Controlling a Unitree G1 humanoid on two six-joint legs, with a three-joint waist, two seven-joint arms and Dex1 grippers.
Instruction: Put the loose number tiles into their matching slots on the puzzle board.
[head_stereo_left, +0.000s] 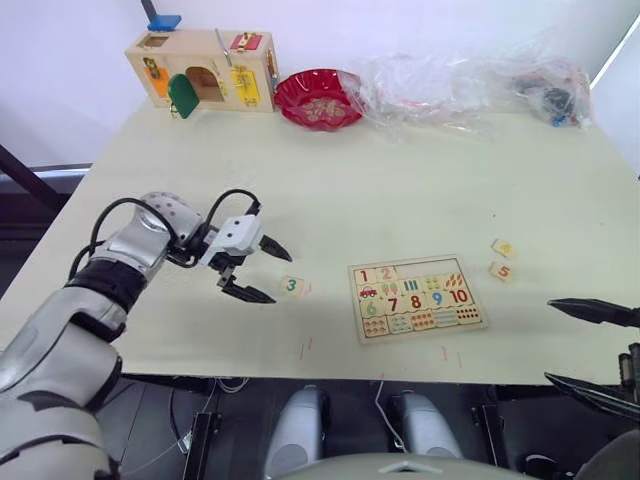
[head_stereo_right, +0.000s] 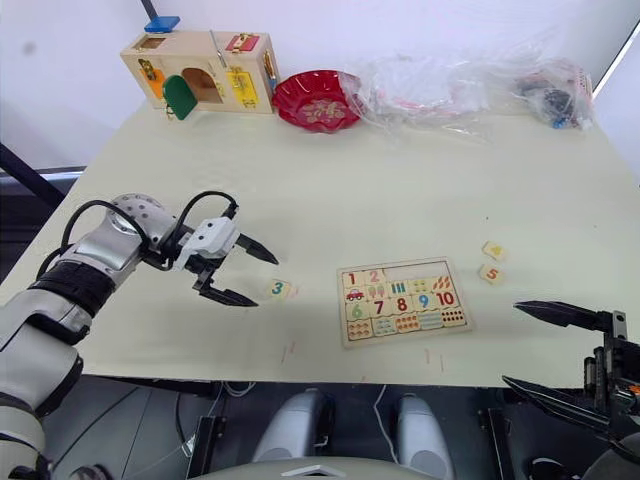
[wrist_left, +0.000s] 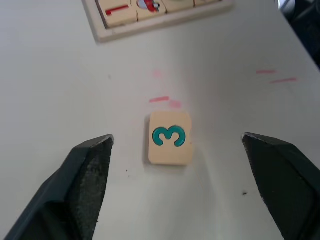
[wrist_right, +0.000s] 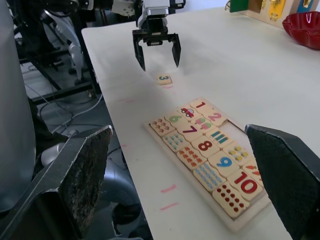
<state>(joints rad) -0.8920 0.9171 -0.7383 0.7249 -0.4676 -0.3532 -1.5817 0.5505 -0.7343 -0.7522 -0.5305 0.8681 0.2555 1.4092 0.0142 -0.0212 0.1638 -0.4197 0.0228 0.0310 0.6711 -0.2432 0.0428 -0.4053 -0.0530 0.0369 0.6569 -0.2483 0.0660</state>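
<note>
Lab: marked test table (head_stereo_left: 400, 190), cables (wrist_right: 60, 95)

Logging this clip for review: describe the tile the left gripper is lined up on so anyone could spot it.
Start at the puzzle board near the table's front edge. On its robot-left lies one loose tile, just ahead of the left gripper with its open fingers. It bears a teal 3; the other two loose tiles lie on the board's opposite side.

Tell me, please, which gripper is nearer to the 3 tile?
The left gripper is nearer, open just beside the 3 tile; the right gripper is open beyond the puzzle board.
</note>
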